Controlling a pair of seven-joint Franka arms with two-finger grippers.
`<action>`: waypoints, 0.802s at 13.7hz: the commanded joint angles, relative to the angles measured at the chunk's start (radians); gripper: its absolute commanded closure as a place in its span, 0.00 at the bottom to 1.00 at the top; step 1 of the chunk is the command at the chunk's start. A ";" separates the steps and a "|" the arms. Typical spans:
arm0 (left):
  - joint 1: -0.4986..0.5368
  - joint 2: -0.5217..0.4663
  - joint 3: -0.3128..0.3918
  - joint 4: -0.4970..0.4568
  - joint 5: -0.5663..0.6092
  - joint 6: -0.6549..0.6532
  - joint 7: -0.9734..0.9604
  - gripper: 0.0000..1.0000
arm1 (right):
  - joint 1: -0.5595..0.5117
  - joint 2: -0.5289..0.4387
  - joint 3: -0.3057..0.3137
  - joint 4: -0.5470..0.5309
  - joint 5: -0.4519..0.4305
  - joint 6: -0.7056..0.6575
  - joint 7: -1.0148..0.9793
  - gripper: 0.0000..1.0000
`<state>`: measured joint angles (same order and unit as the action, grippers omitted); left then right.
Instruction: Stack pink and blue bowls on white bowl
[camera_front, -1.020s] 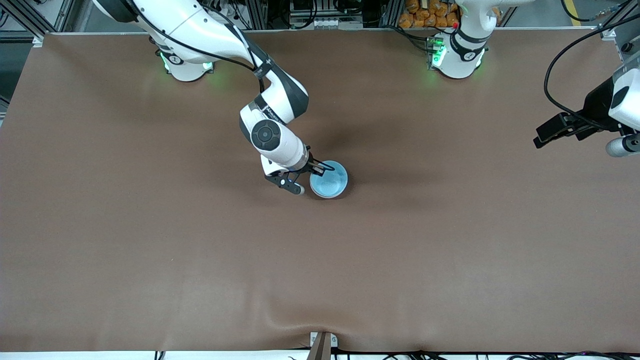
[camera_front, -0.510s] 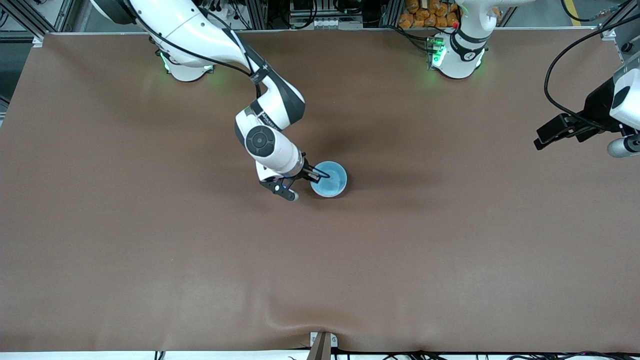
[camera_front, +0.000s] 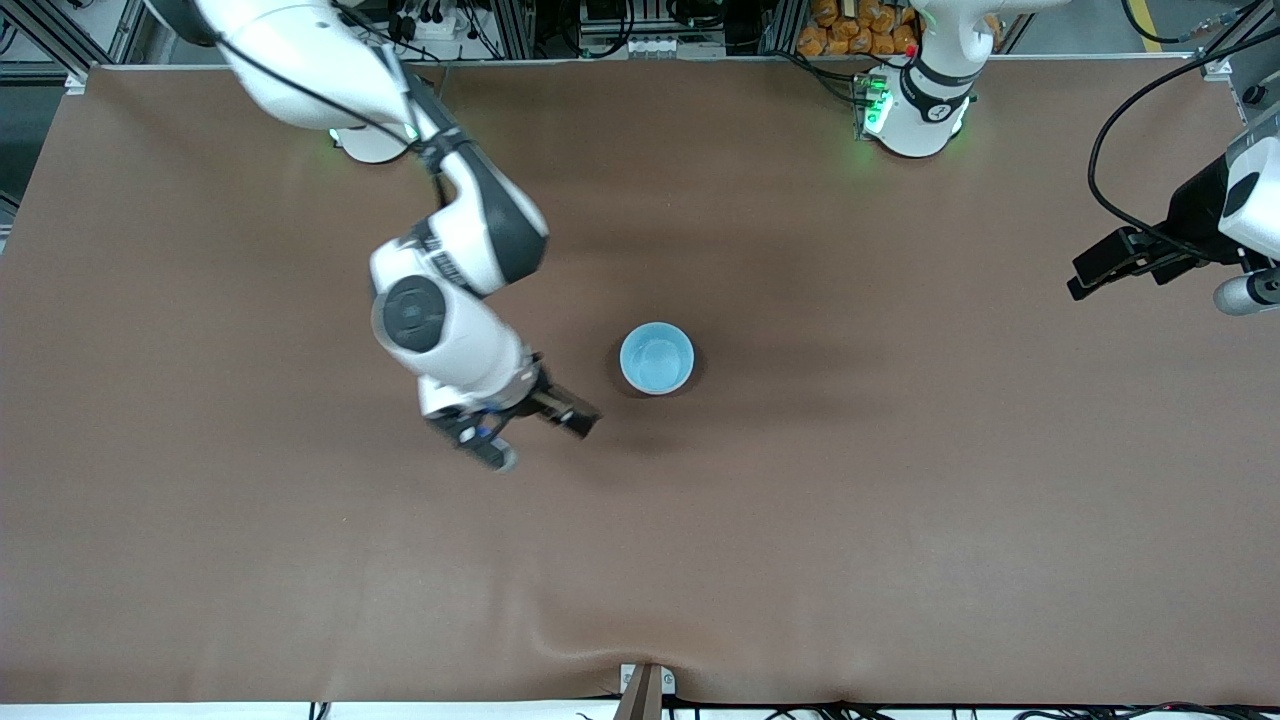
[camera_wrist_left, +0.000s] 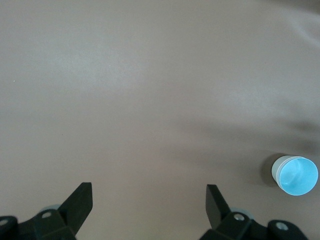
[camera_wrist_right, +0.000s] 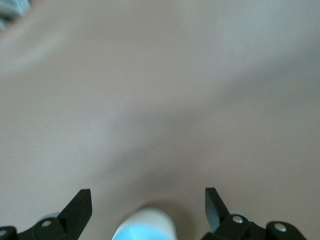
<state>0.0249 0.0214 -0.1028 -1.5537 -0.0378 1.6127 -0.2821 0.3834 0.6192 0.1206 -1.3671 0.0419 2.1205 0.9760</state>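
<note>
The light blue bowl (camera_front: 656, 358) stands upright near the middle of the table. In the left wrist view (camera_wrist_left: 298, 176) a pale whitish wall (camera_wrist_left: 275, 170) shows under its rim, so it seems nested in another bowl; I cannot tell which one. The pink bowl is hidden. My right gripper (camera_front: 540, 438) is open and empty over bare table beside the blue bowl, toward the right arm's end. Its wrist view shows the bowl (camera_wrist_right: 145, 229) blurred, low between its open fingers (camera_wrist_right: 80, 205). My left gripper (camera_front: 1085, 275) is open and empty, waiting high at the left arm's end.
The brown table cover (camera_front: 300, 560) has a crease at the edge nearest the front camera (camera_front: 560, 640). Both arm bases (camera_front: 915, 110) stand along the table edge farthest from the front camera.
My right gripper has come away from the blue bowl's rim and moved toward the right arm's end, open and empty. The bowl stayed put. The left arm has not moved.
</note>
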 joint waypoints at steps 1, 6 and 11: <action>0.004 -0.020 0.002 -0.009 -0.022 0.000 0.024 0.00 | -0.041 -0.021 0.016 0.020 -0.137 -0.039 -0.026 0.00; -0.002 -0.020 -0.001 -0.006 -0.022 0.000 0.026 0.00 | -0.280 -0.087 0.145 0.059 -0.140 -0.094 -0.071 0.00; 0.001 -0.018 -0.005 -0.009 -0.022 0.000 0.026 0.00 | -0.368 -0.156 0.146 0.190 -0.157 -0.449 -0.396 0.00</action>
<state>0.0228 0.0214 -0.1082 -1.5531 -0.0378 1.6127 -0.2798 0.0493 0.4816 0.2398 -1.2302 -0.0883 1.7807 0.6570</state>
